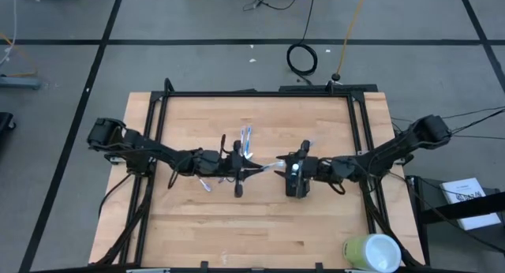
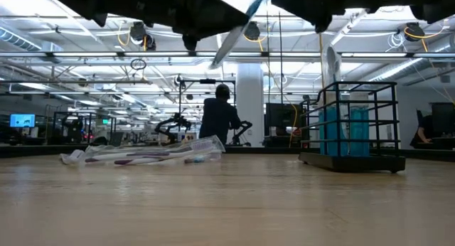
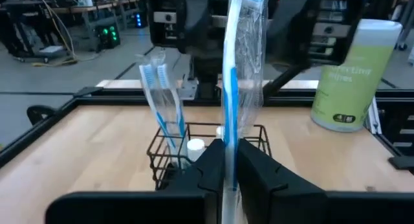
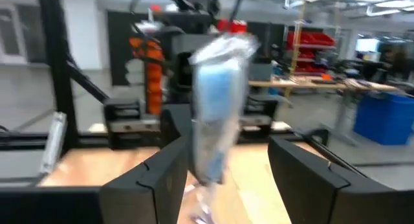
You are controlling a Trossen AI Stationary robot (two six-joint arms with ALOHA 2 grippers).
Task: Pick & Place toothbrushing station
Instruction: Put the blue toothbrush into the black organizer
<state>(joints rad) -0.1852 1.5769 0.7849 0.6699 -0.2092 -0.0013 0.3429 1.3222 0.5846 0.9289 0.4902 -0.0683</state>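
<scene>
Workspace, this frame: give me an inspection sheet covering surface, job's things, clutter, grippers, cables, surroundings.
Surface: wooden table top in a black frame.
Job's things: black wire-mesh holder with two toothbrushes standing in it; a wrapped toothbrush held upright above the table; more wrapped toothbrushes lying flat on the table.
Clutter: yellow-green and white cylinder at the table's near right corner.
Grippers: left gripper shut on the wrapped toothbrush; right gripper open, its fingers either side of the wrapped end.
Cables: coiled black cable on the floor beyond the table.
Surroundings: person in the room behind, facing away.
</scene>
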